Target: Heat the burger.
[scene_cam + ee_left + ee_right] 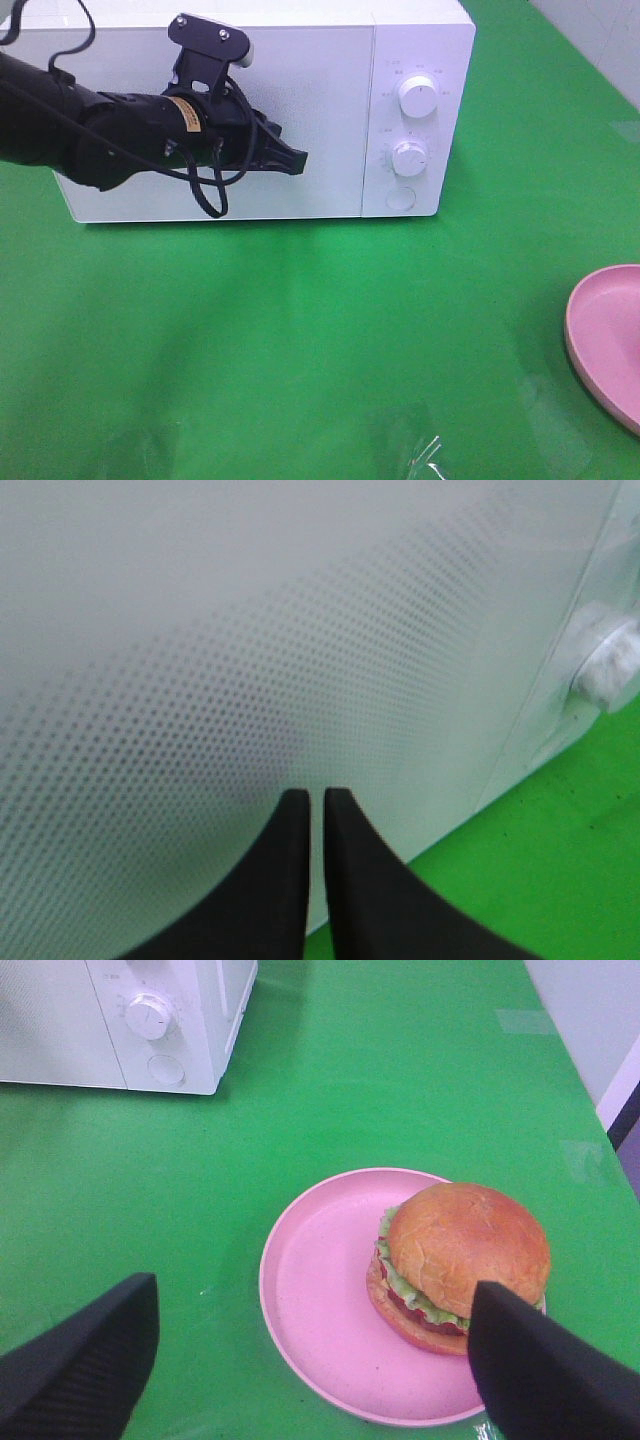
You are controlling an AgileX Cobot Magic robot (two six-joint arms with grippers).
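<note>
While you look from the high camera, you see only part of the pink plate [605, 340], cut off at the right edge, and the burger is out of that view. Your right wrist camera shows the burger [460, 1265] sitting on the plate [320, 1310], off to one side of it, on the green table [400, 1080]. Your right gripper [310, 1360] hangs above the plate with its fingers wide apart, holding nothing; one finger [545, 1375] hides a bit of the burger's edge.

Your left gripper [297, 162] is right up against the white microwave [300, 100] door. Its fingers [290, 880] are almost together, with a thin gap, gripping nothing. The dotted door looks blurry up close.

Small marks sit around the two knobs [416, 96], but they are too tiny to read.
</note>
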